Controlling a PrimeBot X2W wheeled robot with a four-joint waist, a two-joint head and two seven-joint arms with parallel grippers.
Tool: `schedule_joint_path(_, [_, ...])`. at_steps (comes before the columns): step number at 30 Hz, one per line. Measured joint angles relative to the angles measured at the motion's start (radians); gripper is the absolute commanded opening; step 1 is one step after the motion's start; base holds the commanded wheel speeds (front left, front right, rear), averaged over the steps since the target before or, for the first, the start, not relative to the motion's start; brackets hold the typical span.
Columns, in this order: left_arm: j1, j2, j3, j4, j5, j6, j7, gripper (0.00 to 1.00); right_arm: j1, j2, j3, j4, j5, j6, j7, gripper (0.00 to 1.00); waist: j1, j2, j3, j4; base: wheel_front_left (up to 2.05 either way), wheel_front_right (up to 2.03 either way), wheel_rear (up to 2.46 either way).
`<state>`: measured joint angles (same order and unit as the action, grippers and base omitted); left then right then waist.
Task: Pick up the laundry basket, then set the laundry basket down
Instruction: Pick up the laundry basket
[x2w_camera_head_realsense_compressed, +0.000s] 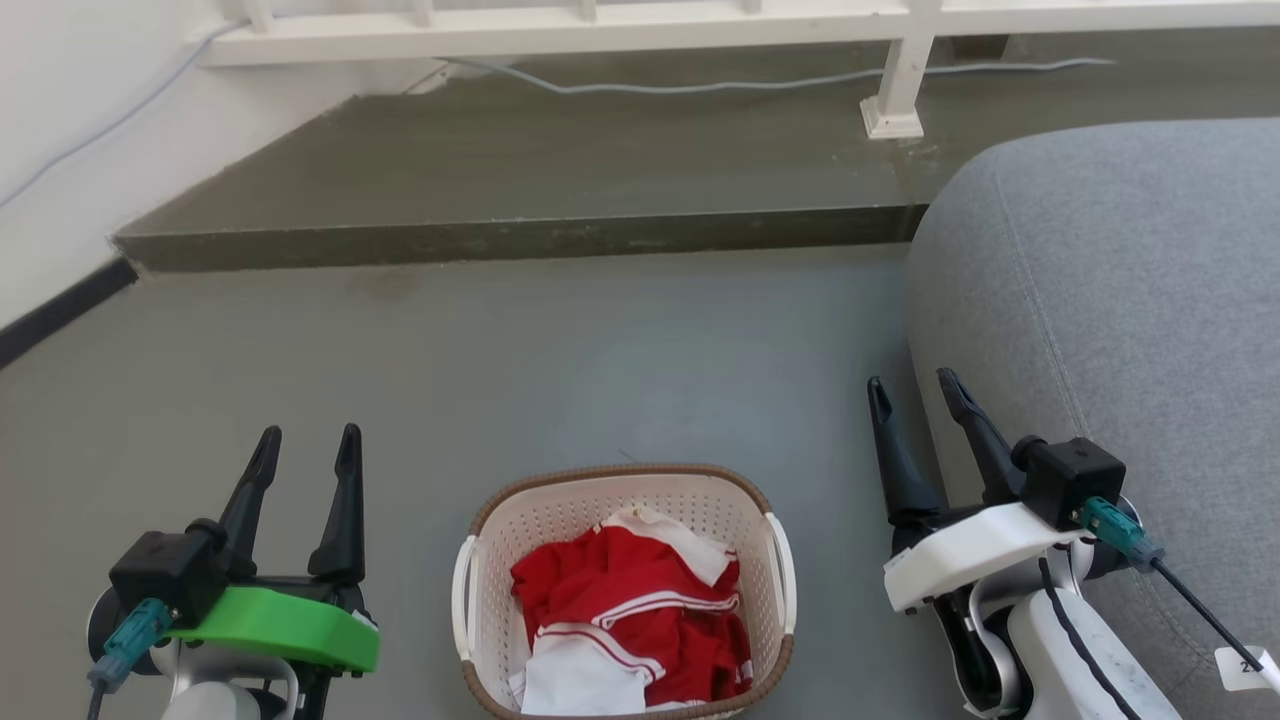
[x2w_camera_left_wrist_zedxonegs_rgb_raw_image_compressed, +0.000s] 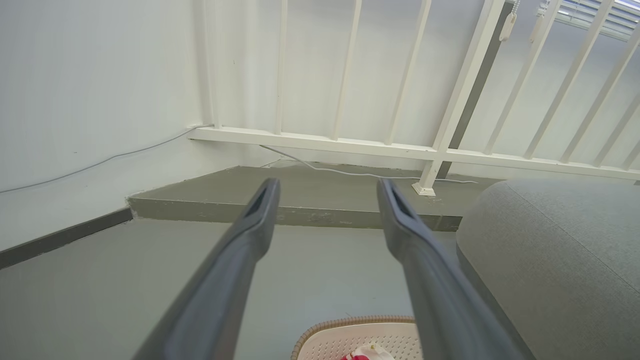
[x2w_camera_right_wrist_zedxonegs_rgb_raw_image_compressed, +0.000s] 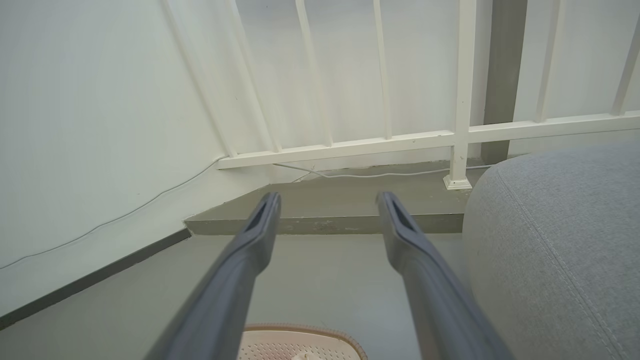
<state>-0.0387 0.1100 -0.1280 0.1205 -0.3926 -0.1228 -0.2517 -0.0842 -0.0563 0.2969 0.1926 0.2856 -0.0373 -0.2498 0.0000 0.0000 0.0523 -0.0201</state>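
the basket (x2w_camera_head_realsense_compressed: 600, 508), holding red-and-white clothes (x2w_camera_head_realsense_compressed: 630, 600), sits on the floor (x2w_camera_head_realsense_compressed: 600, 350) at bottom centre of the head view, between the left gripper (x2w_camera_head_realsense_compressed: 310, 435) and right gripper (x2w_camera_head_realsense_compressed: 912, 383), both spread and empty, beside a grey sofa (x2w_camera_head_realsense_compressed: 1120, 300) at right.

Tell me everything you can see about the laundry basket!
The laundry basket is cream-white plastic dotted with little holes, a rounded rectangle with a brown woven-look rim and a white handle on each side. It sits upright on the grey floor, between the robot's left hand and right hand, neither touching it. Crumpled red and white clothes lie inside.
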Motion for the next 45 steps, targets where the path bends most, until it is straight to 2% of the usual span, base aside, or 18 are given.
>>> schedule_joint_path(8, [0.000, 0.011, -0.003, 0.004, -0.010, -0.001, 0.000, 1.00, 0.000, 0.001, 0.003, 0.005, -0.001, -0.026, -0.001, 1.00, 0.0000, 0.0000, 0.068, -0.006, 0.00, 0.00, 0.00])
schedule_joint_path(24, [-0.119, 0.105, -0.110, 0.110, -0.094, -0.002, 0.000, 1.00, -0.073, 0.004, -0.005, 0.101, 0.002, -0.062, -0.001, 1.00, 0.0000, 0.0000, 0.278, -0.006, 0.00, 0.00, 0.00])
schedule_joint_path(30, [-0.172, 0.153, -0.177, 0.201, -0.110, -0.002, 0.000, 1.00, -0.129, 0.003, 0.020, 0.150, 0.033, -0.071, -0.001, 1.00, 0.0001, 0.0000, 0.363, -0.003, 0.00, 0.00, 0.00])
schedule_joint_path(38, [-0.276, 0.168, -0.299, 0.269, -0.209, -0.002, 0.015, 1.00, -0.215, 0.001, 0.069, 0.258, 0.073, -0.079, -0.001, 1.00, 0.0001, 0.0000, 0.478, -0.002, 0.00, 0.00, 0.00])
schedule_joint_path(45, [-0.385, 0.199, -0.355, 0.335, -0.262, -0.002, 0.037, 1.00, -0.310, -0.001, 0.115, 0.358, 0.101, -0.079, -0.002, 1.00, 0.0002, 0.0000, 0.579, 0.000, 0.00, 0.00, 0.00])
